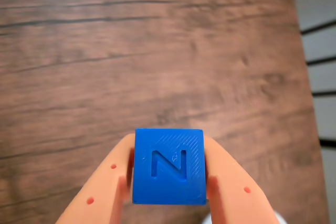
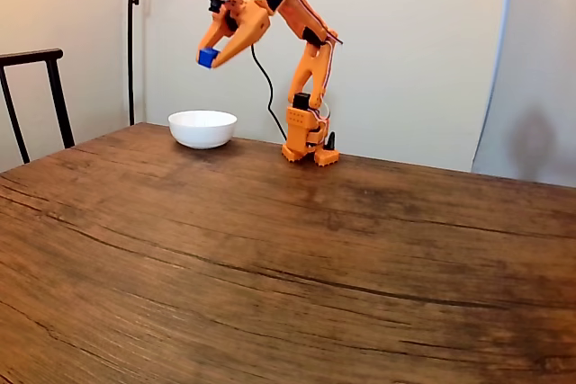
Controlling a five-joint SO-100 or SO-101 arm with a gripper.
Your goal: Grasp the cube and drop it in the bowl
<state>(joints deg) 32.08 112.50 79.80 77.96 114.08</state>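
Item: orange gripper, fingers pinching the blue cube on two opposite faces, embossed "N" face towards the wrist camera. Position: raised high above the white bowl on the wooden table. Handling advice: centre the cube over the bowl, lower a little, then release so it doesn't bounce out.
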